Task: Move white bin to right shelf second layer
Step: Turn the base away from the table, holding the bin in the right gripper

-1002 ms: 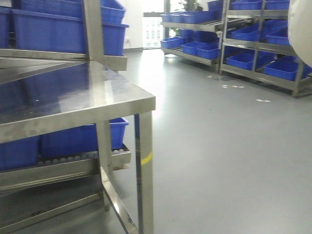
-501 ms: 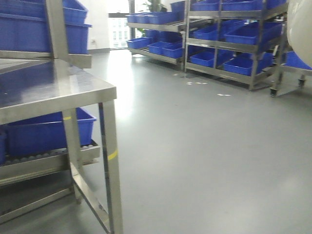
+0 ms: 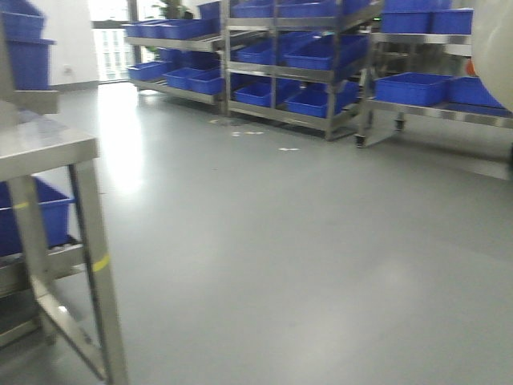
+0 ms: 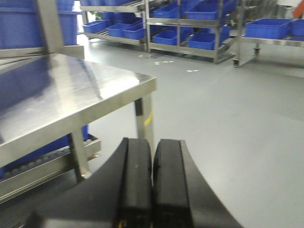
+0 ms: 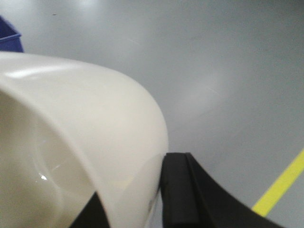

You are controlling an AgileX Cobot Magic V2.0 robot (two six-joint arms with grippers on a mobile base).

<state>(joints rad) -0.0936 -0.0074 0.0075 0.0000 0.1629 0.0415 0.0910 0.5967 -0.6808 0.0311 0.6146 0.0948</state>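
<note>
The right claw (image 5: 133,202) is gripping the white bin (image 5: 71,118) by its wall. One black finger (image 5: 178,190) is pressing on the outside just under the rim. A dark shape inside the tub appears to be the other finger, so the claw is clamping tight on the plastic. The bin is hanging in the air over bare grey floor (image 5: 223,61), resting on no surface, and a yellow line (image 5: 280,185) is running across the floor at the lower right.

In the front view the bin (image 3: 497,48) is showing only as a pale curved bulge at the upper right edge. It is sitting in front of steel racks (image 3: 337,120) that are carrying blue crates (image 3: 413,87) well beyond it.

The left claw (image 4: 152,161) is holding nothing. Its two black fingers (image 4: 137,185) are lying pressed together, with only a thin seam between them. It is hovering just off the outer corner of the steel worktop (image 4: 71,90), whose shiny top is reflecting blue. Under the worktop a roller track (image 4: 42,164) is showing along the lower level.
</note>
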